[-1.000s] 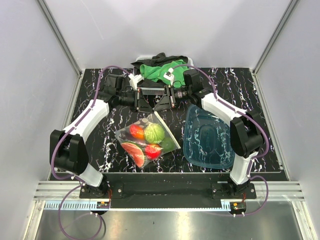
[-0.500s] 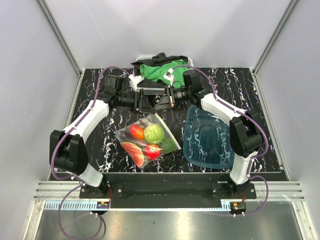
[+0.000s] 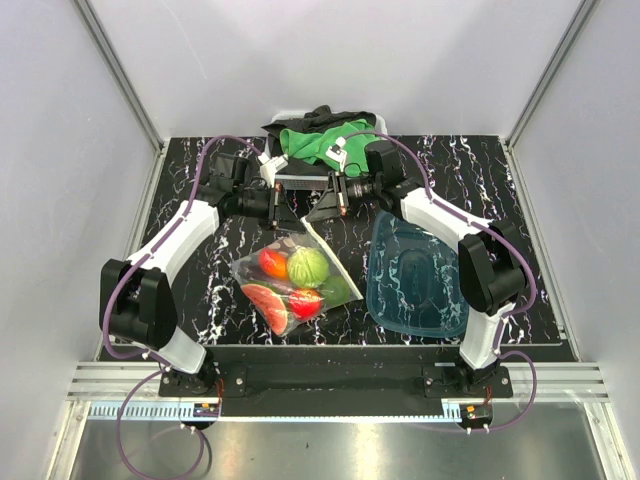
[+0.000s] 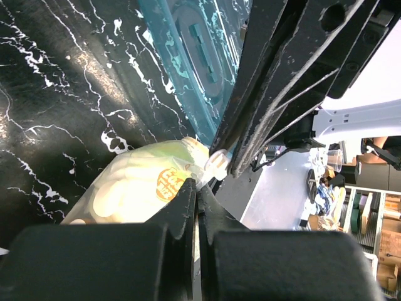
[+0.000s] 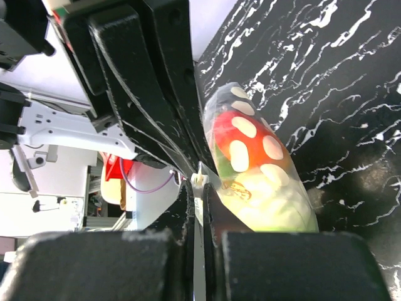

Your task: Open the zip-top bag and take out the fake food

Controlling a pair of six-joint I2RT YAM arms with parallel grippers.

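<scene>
1. Top view: the clear, dot-printed plastic zip-top bag (image 3: 295, 280) lies on the black marbled worktop (image 3: 470, 170), beside a translucent teal plastic tub (image 3: 415, 275). The glossy plastic fake food (image 3: 308, 266) is all inside. Since a second ago the left tool (image 3: 283, 208) and right tool (image 3: 322, 208) have barely moved, meeting over the bag's far edge.
2. Left wrist view: the left tool (image 4: 197, 191) is clamped shut on the bag's (image 4: 135, 185) lip.
3. Right wrist view: the right tool (image 5: 199, 188) is closed, pinching the other lip of the bag (image 5: 263, 182). With both sides apparently gripped, pulling apart should split the zip.
</scene>
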